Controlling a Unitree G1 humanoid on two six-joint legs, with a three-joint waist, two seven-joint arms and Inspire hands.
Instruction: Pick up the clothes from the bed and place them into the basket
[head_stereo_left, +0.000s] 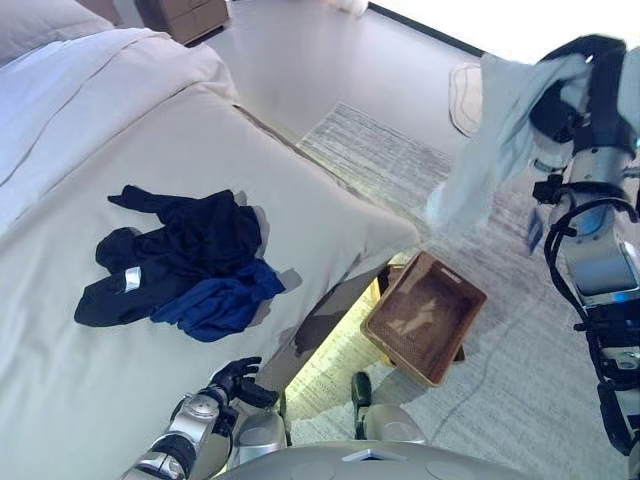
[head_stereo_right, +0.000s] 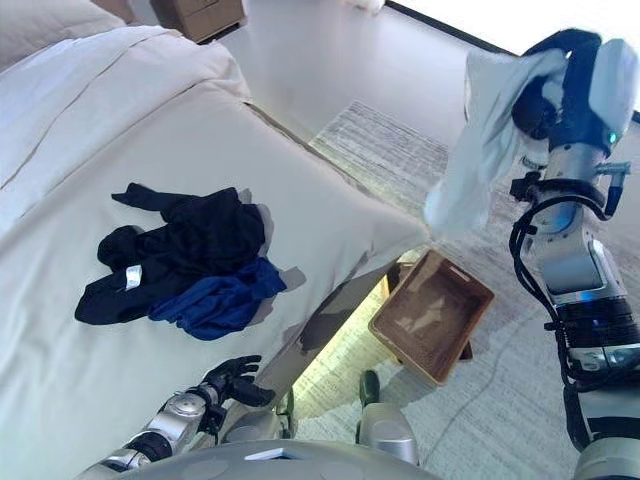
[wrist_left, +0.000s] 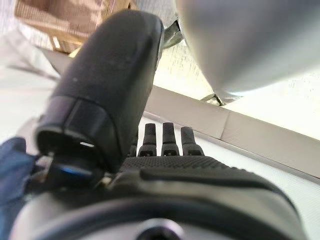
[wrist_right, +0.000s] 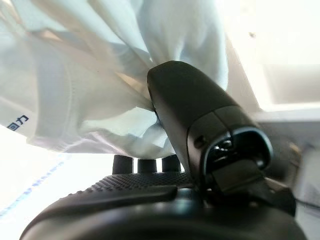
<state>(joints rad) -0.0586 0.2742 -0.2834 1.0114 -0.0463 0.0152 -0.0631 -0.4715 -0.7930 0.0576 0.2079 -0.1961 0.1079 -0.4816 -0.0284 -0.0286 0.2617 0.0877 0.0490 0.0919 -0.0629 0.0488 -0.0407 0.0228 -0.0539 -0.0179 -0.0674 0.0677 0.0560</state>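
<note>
My right hand (head_stereo_left: 560, 105) is raised high at the right and is shut on a pale blue garment (head_stereo_left: 490, 140) that hangs down from it, above and beyond the brown basket (head_stereo_left: 424, 316) on the rug. In the right wrist view the thumb (wrist_right: 200, 120) presses into the pale cloth (wrist_right: 90, 90). A pile of black clothes (head_stereo_left: 175, 250) with a dark blue garment (head_stereo_left: 222, 300) lies on the bed (head_stereo_left: 100, 150). My left hand (head_stereo_left: 235, 382) hangs low by the bed's near edge, fingers relaxed and empty.
The basket stands on a grey striped rug (head_stereo_left: 400, 160) beside the bed's corner. A wooden cabinet (head_stereo_left: 185, 15) stands at the far wall. A round pale mat (head_stereo_left: 463, 95) lies on the floor beyond the rug.
</note>
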